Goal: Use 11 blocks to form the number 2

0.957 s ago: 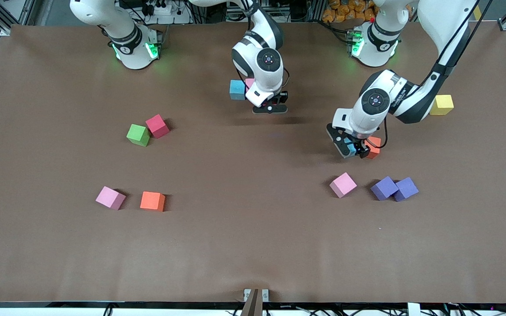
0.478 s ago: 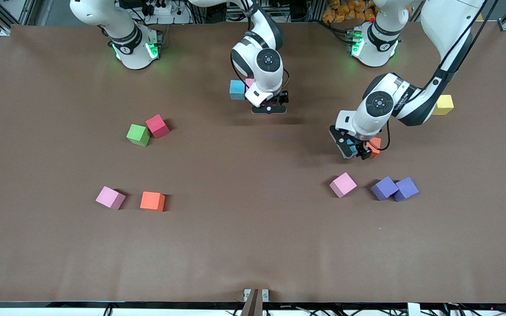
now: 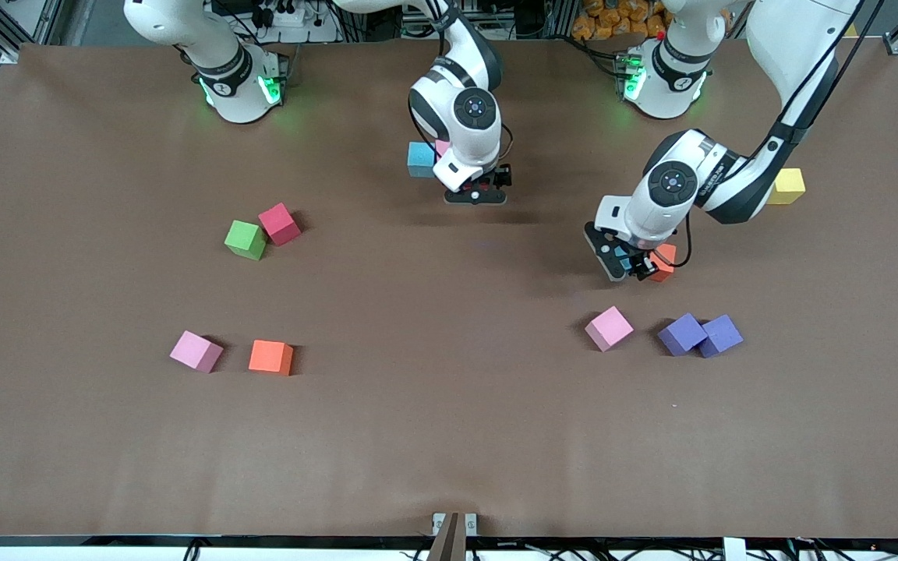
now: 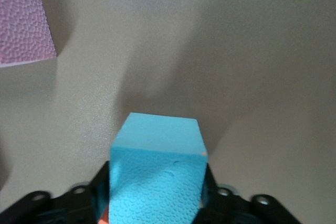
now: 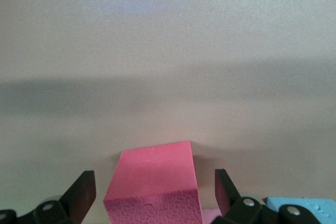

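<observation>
Toward left arm's end of table: left gripper (image 3: 627, 265) down at table level, fingers closing on light blue cube (image 4: 156, 174), orange cube (image 3: 662, 261) just beside it. Pink cube (image 3: 609, 328) and two purple cubes (image 3: 700, 335) nearer front camera. Mid-table near bases: right gripper (image 5: 155, 192) low, fingers spread wide, straddling red cube (image 5: 153, 182) without contact; second light blue cube (image 3: 421, 159) beside it. No digit 2 formed; remaining cubes scattered.
</observation>
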